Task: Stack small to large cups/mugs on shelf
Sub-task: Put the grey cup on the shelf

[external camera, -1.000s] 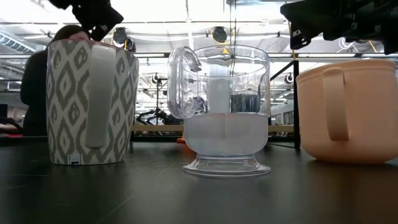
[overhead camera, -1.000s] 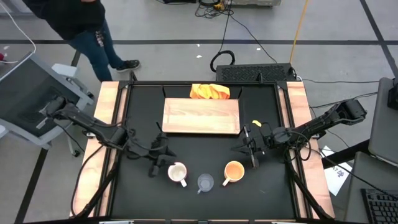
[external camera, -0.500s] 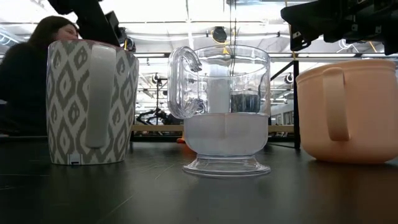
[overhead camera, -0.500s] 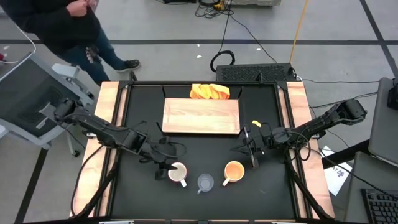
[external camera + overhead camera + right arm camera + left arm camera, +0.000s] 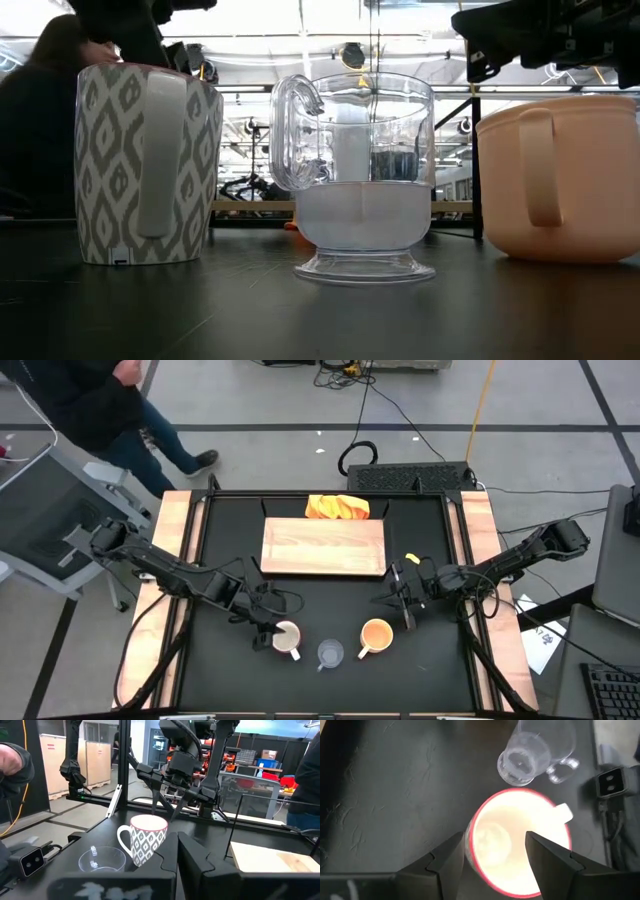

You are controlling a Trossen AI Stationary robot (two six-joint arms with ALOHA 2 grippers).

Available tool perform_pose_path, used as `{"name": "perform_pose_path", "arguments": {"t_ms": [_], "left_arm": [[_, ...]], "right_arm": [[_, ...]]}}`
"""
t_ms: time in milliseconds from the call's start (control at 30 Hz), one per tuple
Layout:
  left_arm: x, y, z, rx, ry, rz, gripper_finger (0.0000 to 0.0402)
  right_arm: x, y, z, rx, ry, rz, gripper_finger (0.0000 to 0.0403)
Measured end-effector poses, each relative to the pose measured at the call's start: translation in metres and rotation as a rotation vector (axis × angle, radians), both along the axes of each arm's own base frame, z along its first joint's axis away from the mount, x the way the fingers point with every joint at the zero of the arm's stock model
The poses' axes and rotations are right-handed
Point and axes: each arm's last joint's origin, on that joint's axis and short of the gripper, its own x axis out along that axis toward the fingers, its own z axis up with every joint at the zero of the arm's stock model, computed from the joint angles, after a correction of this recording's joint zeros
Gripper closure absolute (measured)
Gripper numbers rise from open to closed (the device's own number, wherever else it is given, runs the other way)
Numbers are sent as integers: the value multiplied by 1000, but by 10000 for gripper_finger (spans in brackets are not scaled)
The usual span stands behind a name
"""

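white handled mug with a grey diamond pattern and a red rim [image 5: 286,638]: upright near the front edge of the black table [image 5: 220,540], mouth upward, long axis vertical, its handle pointing toward the front edge and slightly right in the high view. it is the leftmost of a row of three; the small clear glass cup with a foot [image 5: 330,654] stands in the middle, also upright, and the orange-yellow handled mug [image 5: 376,634] stands to the right, upright with its handle angled to the front-left. the three stand near one another without touching. the flat light-wood shelf board [image 5: 324,546] lies farther back, long axis running left to right, with a crumpled orange-yellow cloth [image 5: 338,508] just behind it.

left gripper [image 5: 494,851]: poised directly over the white mug's mouth, fingers [image 5: 451,857] spread wide, one outside the rim and one over the interior; no grip on the mug is visible. right gripper [image 5: 405,601]: above the table behind the orange-yellow mug, fingers closed together, holding nothing.

no readable writing or brand marks appear on the mugs or the board.
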Motion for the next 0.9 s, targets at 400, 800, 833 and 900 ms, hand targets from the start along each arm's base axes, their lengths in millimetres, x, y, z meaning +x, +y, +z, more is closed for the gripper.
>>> {"name": "perform_pose_path", "arguments": {"t_ms": [400,800,833,900], "left_arm": [[1,-8,-11,8,47,4,190],[11,-10,-31,7,114,25,191],[11,-9,-31,7,114,27,194],[12,-9,-30,8,103,26,207]], "right_arm": [[0,0,-3,-2,25,0,403],[0,0,-1,-4,13,0,403],[0,0,-2,-5,15,0,403],[0,0,-2,-7,19,0,403]]}}
